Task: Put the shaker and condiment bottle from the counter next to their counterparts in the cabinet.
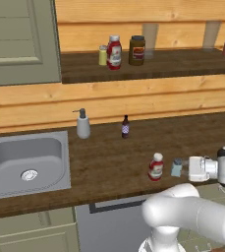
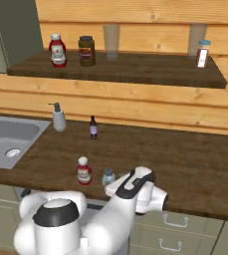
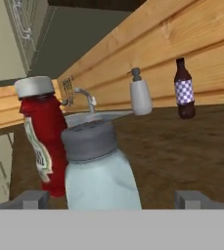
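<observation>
Our open claw (image 3: 111, 197) straddles the pale-blue translucent shaker (image 3: 100, 168); closing may topple the red white-capped ketchup bottle (image 3: 42, 141) just beside that shaker.

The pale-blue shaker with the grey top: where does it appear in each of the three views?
Left base view: the shaker stands on the counter at lower right, just right of the red condiment bottle.
Right base view: low, left of centre, again right of that bottle.
Hand view: large, bottom centre, between the fingertips.
Shared landmark: the red condiment bottle close beside it.
</observation>
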You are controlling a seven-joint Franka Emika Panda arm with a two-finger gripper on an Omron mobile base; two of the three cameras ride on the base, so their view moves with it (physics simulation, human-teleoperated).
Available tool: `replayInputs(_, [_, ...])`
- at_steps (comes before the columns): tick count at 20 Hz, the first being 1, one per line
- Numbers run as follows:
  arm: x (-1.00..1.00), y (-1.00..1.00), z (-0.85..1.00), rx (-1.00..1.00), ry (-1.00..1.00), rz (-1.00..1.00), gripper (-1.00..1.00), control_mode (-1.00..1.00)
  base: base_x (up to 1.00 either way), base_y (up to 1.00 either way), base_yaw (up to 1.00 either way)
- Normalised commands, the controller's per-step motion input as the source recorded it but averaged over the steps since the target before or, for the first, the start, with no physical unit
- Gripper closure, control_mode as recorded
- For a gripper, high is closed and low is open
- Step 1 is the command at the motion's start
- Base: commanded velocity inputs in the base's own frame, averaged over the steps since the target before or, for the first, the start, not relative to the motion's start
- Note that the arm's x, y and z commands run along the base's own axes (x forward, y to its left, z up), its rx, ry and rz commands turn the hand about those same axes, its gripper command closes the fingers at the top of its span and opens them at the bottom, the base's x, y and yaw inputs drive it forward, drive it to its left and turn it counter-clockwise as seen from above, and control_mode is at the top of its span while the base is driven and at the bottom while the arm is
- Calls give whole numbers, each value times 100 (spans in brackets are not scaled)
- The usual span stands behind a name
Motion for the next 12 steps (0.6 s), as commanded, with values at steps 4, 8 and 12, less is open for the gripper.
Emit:
replayInputs(4, [4,-3,-14,8,-8,10,-100,-100,0,0,0])
replayInputs(8, [0,9,-7,10,-7,12,-100,-100,0,0,0])
replayInputs(12, [8,27,-1,8,-1,8,-100,-100,0,0,0])
